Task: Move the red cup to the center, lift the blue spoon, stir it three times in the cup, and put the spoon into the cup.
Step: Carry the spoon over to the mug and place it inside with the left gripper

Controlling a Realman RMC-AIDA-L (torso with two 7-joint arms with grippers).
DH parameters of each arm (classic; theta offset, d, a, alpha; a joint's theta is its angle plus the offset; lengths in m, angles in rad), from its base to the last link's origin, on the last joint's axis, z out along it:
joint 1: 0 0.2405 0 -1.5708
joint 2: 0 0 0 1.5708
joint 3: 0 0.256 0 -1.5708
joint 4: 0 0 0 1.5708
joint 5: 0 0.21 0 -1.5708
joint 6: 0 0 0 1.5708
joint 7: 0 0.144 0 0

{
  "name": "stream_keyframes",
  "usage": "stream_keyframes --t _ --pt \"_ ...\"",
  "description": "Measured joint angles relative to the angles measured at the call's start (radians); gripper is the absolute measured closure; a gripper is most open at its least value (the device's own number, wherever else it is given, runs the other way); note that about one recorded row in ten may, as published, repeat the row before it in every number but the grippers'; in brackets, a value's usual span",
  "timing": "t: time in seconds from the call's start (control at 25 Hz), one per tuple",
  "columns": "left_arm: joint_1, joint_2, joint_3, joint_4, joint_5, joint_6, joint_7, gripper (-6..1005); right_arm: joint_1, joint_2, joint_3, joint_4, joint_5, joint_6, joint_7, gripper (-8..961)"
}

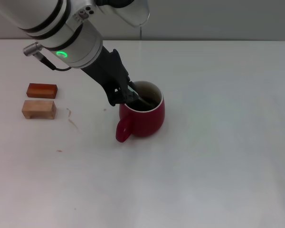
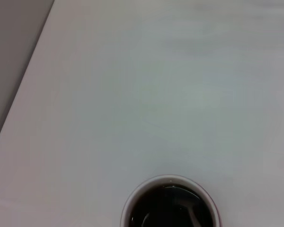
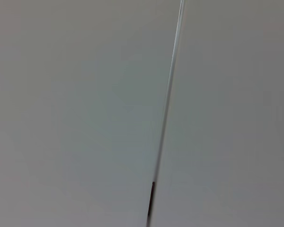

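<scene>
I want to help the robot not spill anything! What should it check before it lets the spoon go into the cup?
1. The red cup is standing upright on the table: ok.
2. Left pincer is over the cup's rim: ok.
3. The blue spoon reaches down inside the cup: ok, a slim grey piece shows in there.
4. Pincer holding the spoon firmly: cannot tell, the fingers hide the spot.
5. The two wooden blocks are well away from the cup: ok.
6. Right pincer out of the way: ok, it is not in view.
</scene>
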Motion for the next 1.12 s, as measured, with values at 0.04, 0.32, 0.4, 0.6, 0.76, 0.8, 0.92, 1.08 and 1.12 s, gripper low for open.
stream_keyframes --t 0.04,0.32,0.4,0.6,0.76,0.8,0.92,1.08,1.12 --pt "0.000 0.000 0.012 -0.008 -0.003 -0.023 -0.004 837 -0.001 0.000 0.000 0.000 0.000 -0.003 0.000 191" --pt "0.000 0.000 0.049 -0.040 0.027 -0.080 -0.011 837 -0.006 0.000 0.000 0.000 0.000 -0.006 0.000 192" --pt "0.000 0.000 0.049 -0.041 0.035 -0.083 -0.012 837 -0.007 0.000 0.000 0.000 0.000 -0.007 0.000 192" --pt "0.006 0.001 0.048 -0.035 0.073 -0.097 -0.018 836 -0.010 0.000 0.000 0.000 0.000 -0.015 0.000 192" --pt "0.010 0.003 0.043 -0.027 0.098 -0.086 -0.019 835 -0.010 0.000 0.000 0.000 0.000 -0.016 0.000 192" --pt "0.010 0.003 0.043 -0.027 0.098 -0.086 -0.019 835 -0.010 0.000 0.000 0.000 0.000 -0.016 0.000 193" --pt "0.015 0.004 0.042 -0.003 0.116 -0.050 -0.019 833 -0.010 0.000 0.000 0.000 0.000 -0.017 0.000 193" --pt "0.021 0.006 0.040 0.024 0.112 -0.019 -0.019 830 -0.010 0.000 0.000 0.000 0.000 -0.017 0.000 192" --pt "0.023 0.006 0.040 0.037 0.106 -0.001 -0.019 829 -0.010 0.000 0.000 0.000 0.000 -0.017 0.000 192"
